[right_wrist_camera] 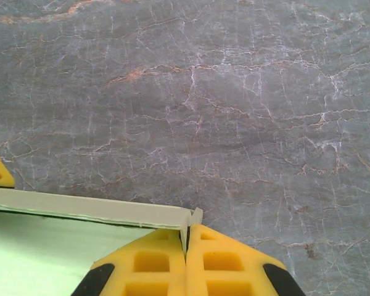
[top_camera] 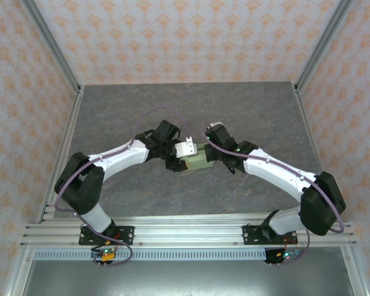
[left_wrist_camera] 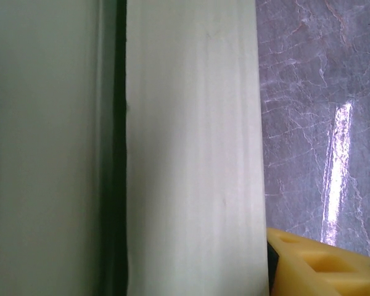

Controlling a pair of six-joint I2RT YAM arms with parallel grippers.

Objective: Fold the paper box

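Now: I am reading this from the near edge outward, and I place everything against the paper box (top_camera: 197, 163).
Nearer than the box: the two arm bases (top_camera: 105, 234) sit on the rail, one to each side. Both arms bend inward over the grey table (top_camera: 142, 111) and meet at the box.
Paper box: pale green card, mid-table, lying between the two grippers. From above, its longer side seems to run left to right, from one gripper to the other.
Left of the box: the left gripper (top_camera: 174, 159) is at the box's left end. On its wrist camera the paper box (left_wrist_camera: 191, 154) stands right up against the lens, and one yellow fingertip (left_wrist_camera: 320, 268) touches the card's edge. The other finger is hidden behind card, but these jaws are apart; whether they are clamped on the card I cannot tell.
Right of the box: the right gripper (top_camera: 213, 154) is at the box's right end. Its wrist view shows the right gripper (right_wrist_camera: 186, 240) with its yellow tips pressed together. A sliver of the paper box (right_wrist_camera: 80, 209) is nipped in the seam, so I take it as clamped on a corner of the card.
Relation the next move turns on: the box lies straight across between the arms, neither arm is nearer, and only the right one has a sure hold. I judge that any fold must hinge about that pinched corner.
Beyond the box: bare marbled table, then patterned walls (top_camera: 185, 37).
Writing: I can read no brand, label or lettering anywhere.
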